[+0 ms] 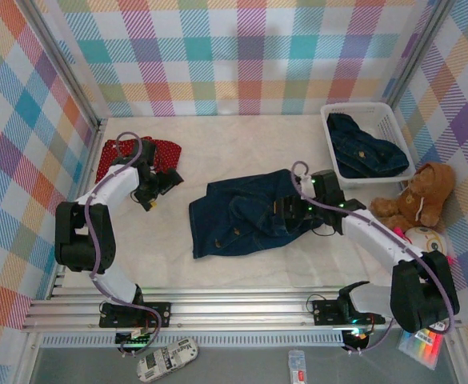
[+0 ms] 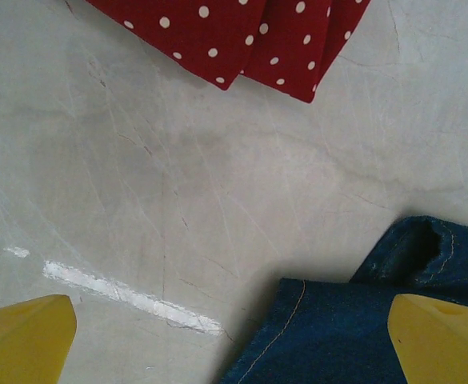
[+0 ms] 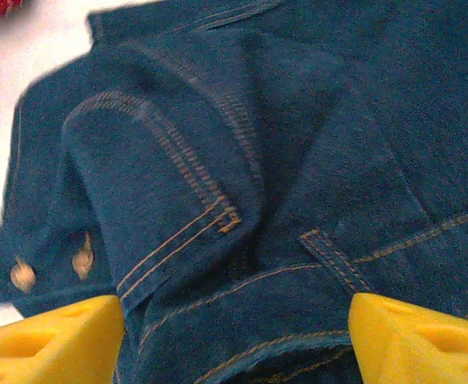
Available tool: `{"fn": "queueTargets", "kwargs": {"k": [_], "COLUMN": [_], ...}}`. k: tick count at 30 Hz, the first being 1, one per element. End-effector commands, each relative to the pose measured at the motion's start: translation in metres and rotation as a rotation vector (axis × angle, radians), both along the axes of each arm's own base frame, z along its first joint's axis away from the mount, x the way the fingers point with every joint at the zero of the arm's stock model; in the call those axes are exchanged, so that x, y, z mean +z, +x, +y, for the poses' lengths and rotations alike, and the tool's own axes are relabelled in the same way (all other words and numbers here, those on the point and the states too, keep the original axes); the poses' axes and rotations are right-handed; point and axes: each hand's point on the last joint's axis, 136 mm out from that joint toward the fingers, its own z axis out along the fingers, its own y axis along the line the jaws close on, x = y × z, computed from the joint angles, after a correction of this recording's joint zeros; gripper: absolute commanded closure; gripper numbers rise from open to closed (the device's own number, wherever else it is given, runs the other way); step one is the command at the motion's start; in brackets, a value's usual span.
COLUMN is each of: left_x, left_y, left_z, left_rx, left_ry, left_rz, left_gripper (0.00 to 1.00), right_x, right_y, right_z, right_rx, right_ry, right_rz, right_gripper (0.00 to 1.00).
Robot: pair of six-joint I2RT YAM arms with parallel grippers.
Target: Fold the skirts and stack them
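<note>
A dark blue denim skirt [image 1: 242, 214] lies crumpled in the middle of the table. My right gripper [image 1: 295, 210] hovers over its right part. In the right wrist view its yellow fingers [image 3: 50, 340] stand wide apart, open, with bunched denim folds [image 3: 218, 184] beneath and between them. A red skirt with white dots [image 1: 142, 154] lies folded at the back left. My left gripper [image 1: 160, 190] sits just in front of it, open, over bare table. The left wrist view shows the red skirt [image 2: 242, 36] ahead and a corner of the denim skirt [image 2: 338, 328] below. Another denim skirt [image 1: 366, 148] lies in the basket.
The white slatted basket [image 1: 398, 120] stands at the back right. A brown teddy bear [image 1: 416, 200] sits in front of it by the right wall, with a pale ball [image 1: 426, 238] beside it. An aluminium rail [image 1: 234, 308] runs along the near edge.
</note>
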Motion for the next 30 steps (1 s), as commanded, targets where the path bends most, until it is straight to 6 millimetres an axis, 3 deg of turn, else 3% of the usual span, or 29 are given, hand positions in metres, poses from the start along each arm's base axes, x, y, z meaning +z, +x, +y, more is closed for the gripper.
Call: {"fn": "queueTargets", "kwargs": {"k": [1, 6, 9, 14, 19, 22, 24, 25, 27, 30], "left_x": [0.002, 0.0, -0.003, -0.01, -0.012, -0.014, -0.015, -0.015, -0.016, -0.02], "left_y": [0.003, 0.0, -0.001, 0.0, 0.001, 0.001, 0.001, 0.0, -0.002, -0.008], "left_z": [0.0, 0.001, -0.001, -0.004, -0.008, -0.011, -0.015, -0.017, -0.02, -0.021], "left_rx": [-0.009, -0.02, -0.024, -0.022, -0.027, -0.038, -0.053, -0.063, -0.084, -0.108], "left_ry": [-0.004, 0.003, -0.006, -0.024, -0.043, -0.052, -0.067, -0.073, -0.078, -0.073], "left_rz": [-0.007, 0.006, 0.014, 0.027, 0.025, 0.03, 0.026, 0.027, 0.03, 0.052], "left_gripper": [0.0, 0.0, 0.0, 0.0, 0.0, 0.0, 0.0, 0.0, 0.0, 0.02], "right_x": [0.012, -0.006, 0.007, -0.014, -0.015, -0.017, -0.027, -0.04, -0.061, -0.081], "right_y": [0.006, -0.005, -0.017, -0.037, -0.036, -0.032, -0.034, -0.038, -0.049, -0.068], "right_z": [0.005, -0.024, -0.006, -0.007, 0.014, 0.027, 0.022, 0.01, -0.018, -0.041], "right_rx": [-0.105, -0.244, -0.163, -0.256, -0.198, -0.155, -0.155, -0.19, -0.257, -0.29], "right_ry": [0.205, 0.077, 0.175, 0.212, 0.297, 0.284, 0.201, 0.124, -0.009, -0.072], "right_rz": [0.071, 0.191, 0.241, 0.407, 0.414, 0.391, 0.374, 0.38, 0.375, 0.394], "right_gripper": [0.24, 0.23, 0.27, 0.35, 0.36, 0.51, 0.69, 0.82, 0.98, 1.0]}}
